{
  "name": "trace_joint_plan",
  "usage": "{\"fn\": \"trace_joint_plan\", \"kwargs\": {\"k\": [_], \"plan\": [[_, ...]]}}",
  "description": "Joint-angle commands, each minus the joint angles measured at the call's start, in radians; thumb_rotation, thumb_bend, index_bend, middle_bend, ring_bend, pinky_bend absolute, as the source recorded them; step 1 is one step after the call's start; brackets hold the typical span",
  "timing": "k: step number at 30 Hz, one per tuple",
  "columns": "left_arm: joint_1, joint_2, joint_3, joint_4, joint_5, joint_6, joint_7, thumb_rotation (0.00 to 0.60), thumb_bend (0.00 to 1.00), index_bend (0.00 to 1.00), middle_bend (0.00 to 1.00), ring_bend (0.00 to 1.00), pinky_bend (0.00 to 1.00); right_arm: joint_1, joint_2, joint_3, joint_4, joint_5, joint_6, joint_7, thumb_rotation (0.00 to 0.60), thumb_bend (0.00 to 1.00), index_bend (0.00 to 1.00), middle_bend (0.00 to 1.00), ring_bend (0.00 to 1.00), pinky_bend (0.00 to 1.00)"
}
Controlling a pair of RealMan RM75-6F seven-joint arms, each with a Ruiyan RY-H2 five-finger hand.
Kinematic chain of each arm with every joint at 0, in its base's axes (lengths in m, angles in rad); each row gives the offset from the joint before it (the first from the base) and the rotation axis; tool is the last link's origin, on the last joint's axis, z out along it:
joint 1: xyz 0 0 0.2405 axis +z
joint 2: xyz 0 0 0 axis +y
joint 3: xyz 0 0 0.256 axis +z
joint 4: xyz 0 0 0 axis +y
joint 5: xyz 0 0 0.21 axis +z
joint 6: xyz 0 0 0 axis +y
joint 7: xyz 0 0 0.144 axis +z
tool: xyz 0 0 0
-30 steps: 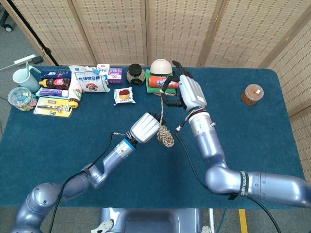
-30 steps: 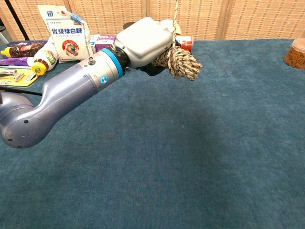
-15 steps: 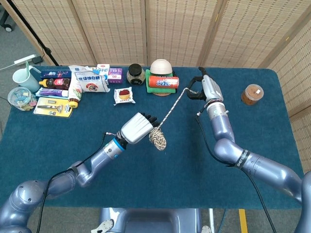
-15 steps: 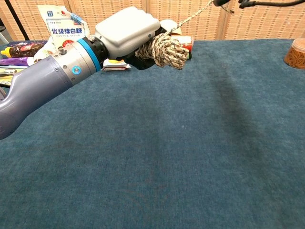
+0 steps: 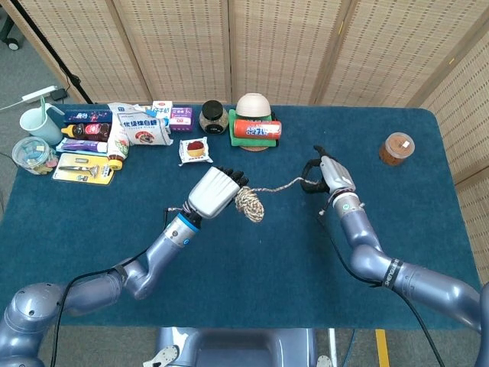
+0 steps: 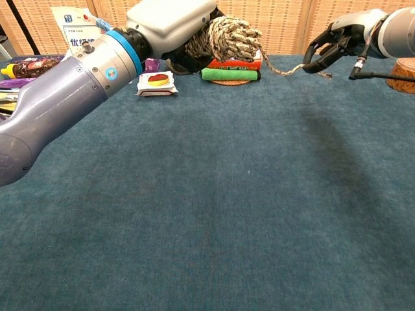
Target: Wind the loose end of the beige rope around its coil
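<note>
Gripping the beige rope's coil (image 5: 249, 203) at frame centre, the left hand (image 5: 212, 191) holds it above the blue table (image 5: 252, 275); the loose end (image 5: 284, 184) runs rightward to the right hand (image 5: 325, 175), whose fingers pinch it.
</note>
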Motion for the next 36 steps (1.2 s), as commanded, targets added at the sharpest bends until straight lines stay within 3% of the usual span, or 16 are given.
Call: {"fn": "trace_joint_plan", "kwargs": {"k": [1,6,13,21,36], "plan": [[0.001,0.006,-0.044,-0.073,-0.062,-0.02,0.109,0.6,0.54,0.83,0.57,0.63,0.77,-0.041,0.022,-0.033,-0.083,-0.07,0.023,0.006,0.6,0.51,0.78,0.0,0.0,0.0],[0.004,0.012,-0.085,-0.157,-0.157,-0.049,0.257,0.6,0.54,0.83,0.57,0.63,0.77,-0.086,0.037,-0.068,-0.19,-0.156,0.044,0.021,0.6,0.51,0.78,0.0,0.0,0.0],[0.014,0.021,-0.124,-0.283,-0.252,-0.012,0.445,0.6,0.54,0.83,0.57,0.63,0.77,-0.157,0.068,-0.128,-0.336,-0.295,0.085,0.036,0.6,0.51,0.78,0.0,0.0,0.0],[0.018,0.038,-0.126,-0.329,-0.283,0.002,0.498,0.6,0.54,0.83,0.57,0.63,0.77,-0.178,0.048,-0.144,-0.334,-0.346,0.097,0.053,0.6,0.51,0.78,0.0,0.0,0.0],[0.015,0.038,-0.11,-0.313,-0.294,-0.002,0.488,0.6,0.54,0.83,0.57,0.63,0.77,-0.193,0.003,-0.148,-0.263,-0.389,0.095,0.078,0.6,0.51,0.78,0.0,0.0,0.0]]}}
